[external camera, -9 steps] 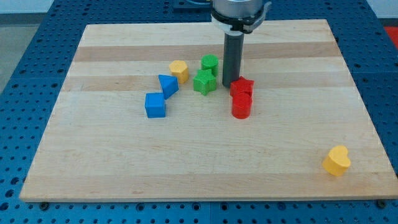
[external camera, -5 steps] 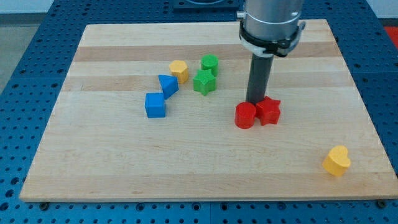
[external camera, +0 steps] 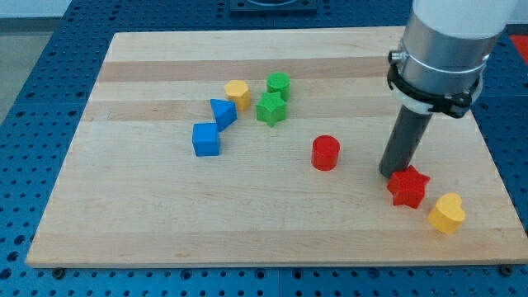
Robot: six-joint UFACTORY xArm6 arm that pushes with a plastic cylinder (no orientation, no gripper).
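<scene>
Wooden board (external camera: 124, 223) on blue pegboard (external camera: 25, 91); tip (external camera: 391, 172) touches red star (external camera: 408, 186).

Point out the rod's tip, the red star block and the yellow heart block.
My tip (external camera: 391, 172): camera view, the rod's very end, against the star's upper left.
Red star block (external camera: 408, 186): camera view, its top face.
Yellow heart block (external camera: 447, 212): camera view, middle of its top face.

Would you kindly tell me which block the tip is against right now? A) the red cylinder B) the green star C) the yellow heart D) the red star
D: my tip sits at the upper left edge of the red star, while the red cylinder stands apart to the view's left and the yellow heart lies to the star's lower right.
</scene>
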